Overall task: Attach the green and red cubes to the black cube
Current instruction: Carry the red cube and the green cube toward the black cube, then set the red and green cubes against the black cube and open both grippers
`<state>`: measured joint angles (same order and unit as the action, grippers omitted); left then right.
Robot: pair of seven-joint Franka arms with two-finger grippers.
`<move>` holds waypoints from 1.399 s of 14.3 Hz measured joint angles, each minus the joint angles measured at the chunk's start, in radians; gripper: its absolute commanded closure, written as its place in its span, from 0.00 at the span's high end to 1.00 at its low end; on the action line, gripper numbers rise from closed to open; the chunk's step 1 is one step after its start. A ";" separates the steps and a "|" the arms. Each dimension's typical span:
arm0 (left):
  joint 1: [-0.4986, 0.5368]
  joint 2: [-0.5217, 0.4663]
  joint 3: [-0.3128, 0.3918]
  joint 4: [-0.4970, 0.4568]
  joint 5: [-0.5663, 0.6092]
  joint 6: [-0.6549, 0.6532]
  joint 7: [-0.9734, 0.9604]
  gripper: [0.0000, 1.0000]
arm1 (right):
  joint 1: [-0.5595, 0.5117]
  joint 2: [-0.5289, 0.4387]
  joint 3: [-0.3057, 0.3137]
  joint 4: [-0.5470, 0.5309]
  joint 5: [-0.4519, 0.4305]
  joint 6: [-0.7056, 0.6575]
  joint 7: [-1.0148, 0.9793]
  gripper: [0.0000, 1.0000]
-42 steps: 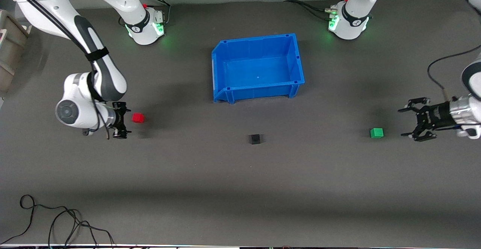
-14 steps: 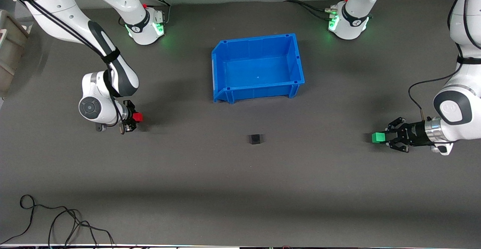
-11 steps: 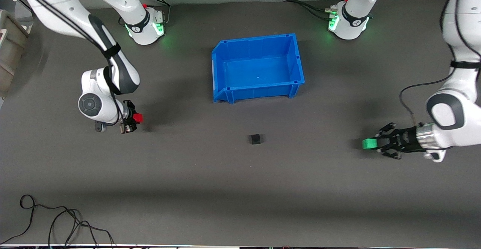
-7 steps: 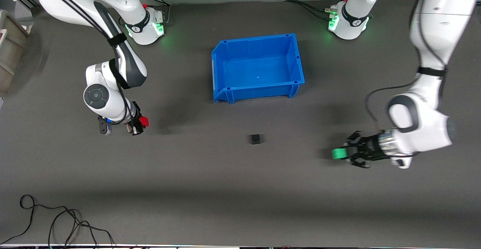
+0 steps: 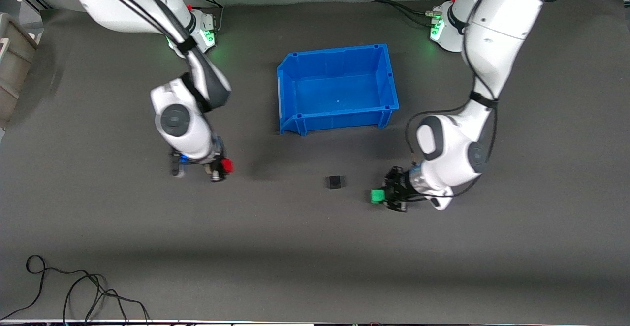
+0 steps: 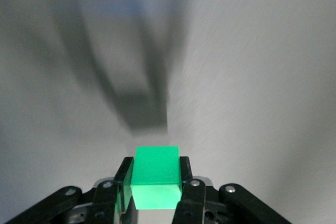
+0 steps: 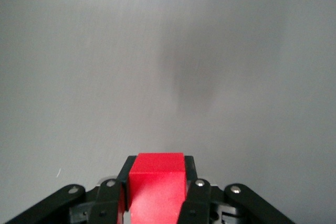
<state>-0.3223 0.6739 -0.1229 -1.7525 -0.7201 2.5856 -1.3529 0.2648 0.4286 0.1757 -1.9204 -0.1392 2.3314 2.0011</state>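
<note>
Green cube (image 5: 377, 196) sits pinched in my left claw (image 5: 383, 197), red cube (image 5: 226, 165) in my right claw (image 5: 222, 167). Black cube (image 5: 334, 182) waits on the table (image 5: 315, 247) between my claws. Coming in crooked could bump it away.

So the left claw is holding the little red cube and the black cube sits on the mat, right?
Not quite: the left claw holds the small bright green cube, as the left wrist view shows. The small matte black cube does sit on the grey mat.
</note>
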 measured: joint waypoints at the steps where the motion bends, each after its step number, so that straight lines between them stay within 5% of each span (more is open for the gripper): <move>1: -0.026 0.002 0.000 -0.001 -0.003 0.001 -0.015 0.27 | 0.026 0.048 0.012 0.059 0.000 0.000 0.047 0.24; 7: -0.127 0.006 0.000 -0.012 -0.007 0.064 -0.136 0.27 | 0.172 0.312 0.031 0.372 0.000 0.001 0.224 0.21; 17: -0.170 0.020 0.001 -0.020 -0.009 0.120 -0.203 0.32 | 0.271 0.557 0.032 0.676 -0.001 0.000 0.335 0.20; 19: -0.177 0.021 0.007 -0.020 -0.009 0.123 -0.207 0.37 | 0.274 0.567 0.028 0.692 -0.003 -0.012 0.338 0.21; 20: -0.179 0.021 0.008 -0.020 -0.009 0.123 -0.208 0.54 | 0.273 0.570 0.028 0.695 -0.003 -0.013 0.338 0.22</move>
<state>-0.5011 0.6944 -0.1151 -1.7728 -0.7292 2.7088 -1.5607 0.5383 0.9988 0.2036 -1.2258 -0.1425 2.3187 2.3389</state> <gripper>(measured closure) 0.634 0.604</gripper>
